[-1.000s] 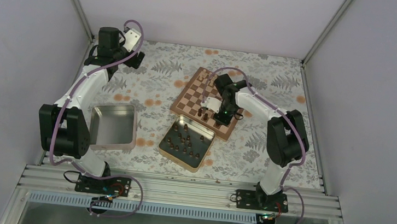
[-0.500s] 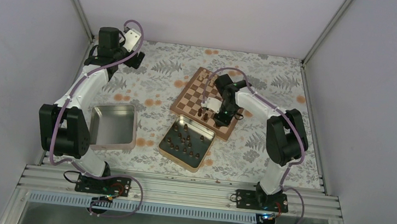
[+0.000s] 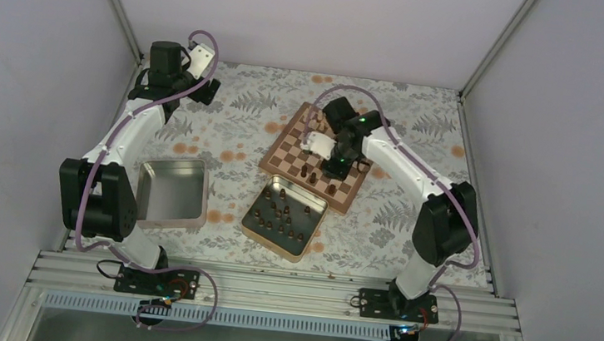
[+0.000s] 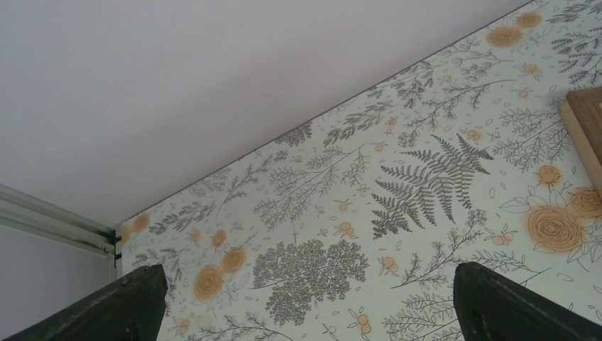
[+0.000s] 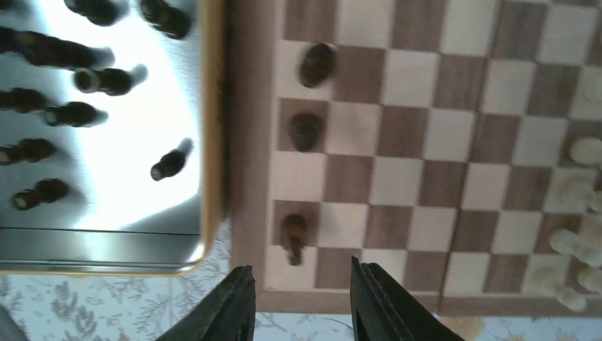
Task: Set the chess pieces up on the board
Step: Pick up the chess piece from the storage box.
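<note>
The board [image 3: 293, 146] lies at the middle back of the table. Three dark chess pieces [image 5: 305, 131] stand in its edge row beside the tin. One of them [image 5: 293, 233] is near the corner, just ahead of my right gripper [image 5: 298, 298]. That gripper is open with nothing between its fingers, and it hovers above the board [image 5: 440, 163]; in the top view it [image 3: 337, 170] is over the board's right part. Several more dark pieces [image 3: 282, 214] lie in a tin [image 3: 317, 222]. My left gripper [image 4: 309, 277] is open and empty over the patterned cloth, far back left [image 3: 209, 88].
Pale chessmen [image 5: 578, 213] stand along the board's far rows [image 3: 312, 118]. An empty square tin [image 3: 173, 191] sits near the left arm. A corner of the board [image 4: 586, 124] shows in the left wrist view. White walls enclose the table.
My right gripper has opened, leaving a dark piece standing on the board's edge row. It has then risen and drawn back over the board. The left arm has not moved.
</note>
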Available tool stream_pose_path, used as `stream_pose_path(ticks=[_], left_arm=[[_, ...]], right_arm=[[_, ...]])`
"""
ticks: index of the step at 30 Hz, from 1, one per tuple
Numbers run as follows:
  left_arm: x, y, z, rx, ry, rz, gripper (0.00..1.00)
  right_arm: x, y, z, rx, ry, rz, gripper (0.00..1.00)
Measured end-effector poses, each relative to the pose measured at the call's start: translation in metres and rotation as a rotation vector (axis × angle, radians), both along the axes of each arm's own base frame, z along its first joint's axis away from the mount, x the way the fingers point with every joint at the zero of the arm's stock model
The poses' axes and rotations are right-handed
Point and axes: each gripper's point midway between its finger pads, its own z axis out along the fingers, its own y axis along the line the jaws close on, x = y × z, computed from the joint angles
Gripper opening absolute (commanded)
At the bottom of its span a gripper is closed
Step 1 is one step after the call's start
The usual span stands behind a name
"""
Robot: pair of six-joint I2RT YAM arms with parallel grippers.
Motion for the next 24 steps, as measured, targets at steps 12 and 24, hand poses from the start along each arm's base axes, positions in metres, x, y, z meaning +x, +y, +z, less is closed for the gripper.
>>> stream_pose_path(ticks=[12, 24], left_arm=[[0.000, 0.000, 0.000, 0.000, 0.000, 0.000, 1.00], [0.000, 0.000, 0.000, -0.001, 0.000, 0.000, 1.00]], right_arm=[[-0.066, 0.068, -0.008, 0.009, 0.067, 0.228, 0.35], [-0.089, 0.060, -0.063, -0.093, 0.162, 0.258, 0.35]])
